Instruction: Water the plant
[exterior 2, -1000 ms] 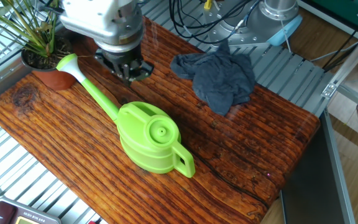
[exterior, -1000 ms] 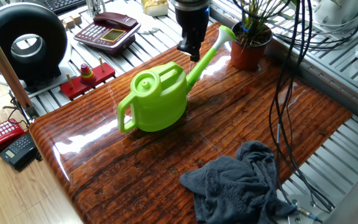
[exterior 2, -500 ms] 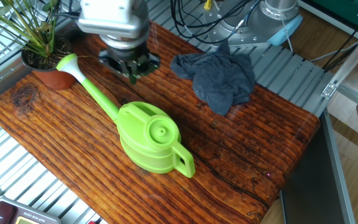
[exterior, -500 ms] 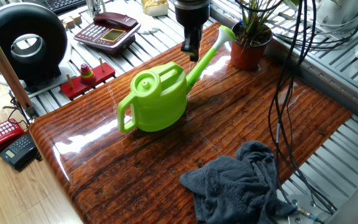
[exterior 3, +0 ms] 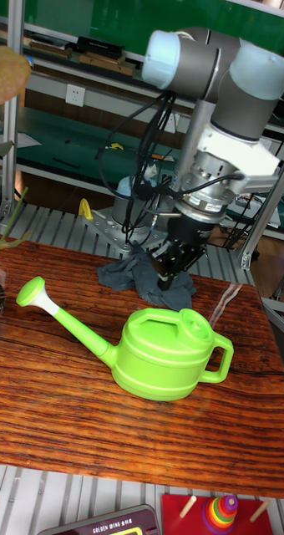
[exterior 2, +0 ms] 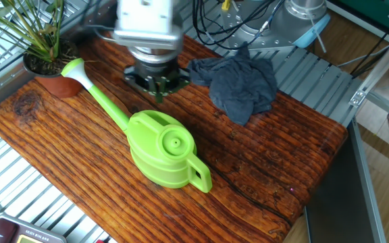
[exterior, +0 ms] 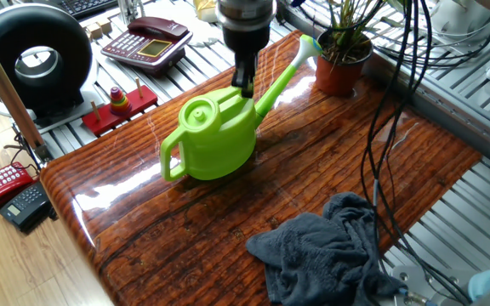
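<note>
One fixed view: One green watering can (exterior: 215, 132) stands under the gripper (exterior: 245, 83), spout slanting away toward the single plant (exterior: 344, 51) beyond the gripper's far side; one grey cloth (exterior: 330, 251) lies well clear, nearer the camera.
The other fixed view: Gripper (exterior 2: 159, 91) hovers just behind the can's body (exterior 2: 164, 148); the long spout runs to the plant's pot (exterior 2: 49, 74).
Tall fixed view: Gripper (exterior 3: 165, 276) hangs above the can (exterior 3: 163, 355), fingers close together, holding nothing; whether fully clenched cannot be told.

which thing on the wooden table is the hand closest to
The green watering can: the hand hovers just above its top, while the potted plant and grey cloth sit farther off.
</note>
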Motion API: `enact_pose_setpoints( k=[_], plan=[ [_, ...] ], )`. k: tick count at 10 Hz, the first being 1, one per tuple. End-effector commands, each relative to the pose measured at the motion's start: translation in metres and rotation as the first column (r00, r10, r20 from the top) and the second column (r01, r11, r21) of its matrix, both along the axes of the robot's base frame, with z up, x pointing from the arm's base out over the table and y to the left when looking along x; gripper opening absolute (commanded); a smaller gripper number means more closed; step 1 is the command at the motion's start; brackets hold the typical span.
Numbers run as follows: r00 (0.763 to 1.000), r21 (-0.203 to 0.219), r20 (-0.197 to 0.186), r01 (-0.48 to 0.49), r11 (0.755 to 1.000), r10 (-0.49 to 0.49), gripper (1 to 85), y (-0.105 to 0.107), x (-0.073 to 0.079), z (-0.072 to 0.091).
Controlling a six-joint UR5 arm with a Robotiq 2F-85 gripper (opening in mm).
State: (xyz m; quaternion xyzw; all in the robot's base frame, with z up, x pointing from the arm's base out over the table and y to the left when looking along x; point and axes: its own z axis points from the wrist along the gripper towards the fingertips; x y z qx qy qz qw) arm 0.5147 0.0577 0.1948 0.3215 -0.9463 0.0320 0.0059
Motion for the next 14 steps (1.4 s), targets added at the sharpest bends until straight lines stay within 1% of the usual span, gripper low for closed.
enact_pose_setpoints(
  k=[1, 2, 3, 4, 5, 6, 7, 8, 9, 10, 11, 13, 14],
  plan=[
    [1.0, 0.019, 0.012, -0.008, 1.0, 0.008, 7.0, 0.017, -0.011, 0.006],
    [1.0, 0.031, 0.012, -0.011, 0.999, 0.011, 8.0, 0.021, -0.012, 0.007],
    [0.999, 0.025, 0.017, -0.032, 0.999, 0.031, 11.3, 0.021, -0.012, 0.006],
    [0.997, 0.012, 0.024, -0.067, 0.998, 0.067, 12.7, 0.02, -0.011, 0.006],
    [0.992, -0.001, 0.03, -0.123, 0.992, 0.123, 13.3, 0.02, -0.009, 0.005],
    [0.989, -0.012, 0.037, -0.14, 0.99, 0.14, 13.7, 0.019, -0.007, 0.003],
    [0.993, 0.016, 0.034, -0.112, 0.994, 0.112, 13.7, 0.026, -0.009, 0.003],
    [0.993, 0.014, 0.028, -0.116, 0.993, 0.116, 13.7, 0.025, -0.01, 0.002],
    [0.989, -0.03, 0.02, -0.145, 0.989, 0.146, 13.7, 0.014, -0.011, 0.003],
    [0.99, -0.043, 0.022, -0.139, 0.989, 0.14, 13.7, 0.01, -0.01, 0.003],
    [0.992, -0.02, 0.032, -0.125, 0.992, 0.125, 13.7, 0.015, -0.008, 0.004],
    [0.985, -0.022, 0.06, -0.163, 0.986, 0.164, 13.7, 0.014, 0.0, 0.007],
    [0.986, -0.013, 0.065, -0.154, 0.988, 0.154, 13.7, 0.016, 0.001, 0.008]
  ],
)
